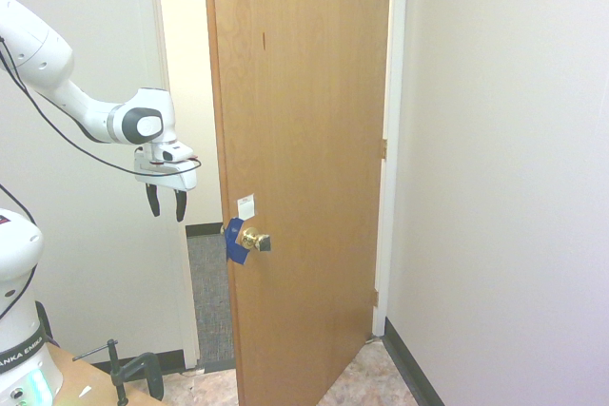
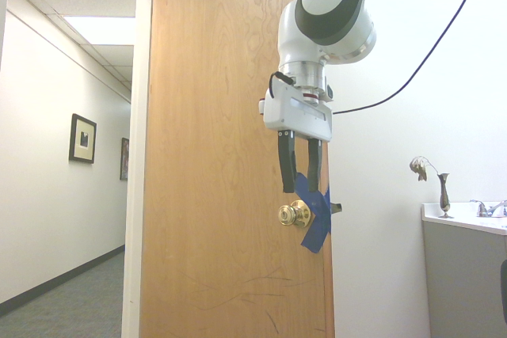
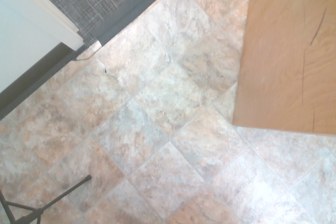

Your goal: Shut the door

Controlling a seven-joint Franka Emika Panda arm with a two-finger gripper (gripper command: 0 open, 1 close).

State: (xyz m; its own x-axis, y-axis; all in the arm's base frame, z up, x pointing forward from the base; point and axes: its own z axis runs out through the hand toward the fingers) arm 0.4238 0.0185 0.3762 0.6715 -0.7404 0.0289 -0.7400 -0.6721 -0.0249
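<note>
1. The door (image 1: 304,168) stands ajar in its frame (image 1: 393,140), with a gap beside its free edge that shows gray carpet (image 1: 210,282).
2. The claw (image 1: 168,218) points down near that free edge, its two fingers wide apart and nothing between them.
3. The second exterior view shows the claw in front of the door, higher than the brass knob (image 2: 295,214).
4. Blue tape (image 2: 314,219) wraps the door's edge beside the knob, and a white sticker (image 1: 245,207) sits above the knob on the other face.
5. In the wrist view, the door's bottom corner shows over mottled floor tiles (image 3: 168,98).
6. A vase (image 2: 444,195) stands on a counter (image 2: 463,218) near a faucet (image 2: 487,209).
</note>
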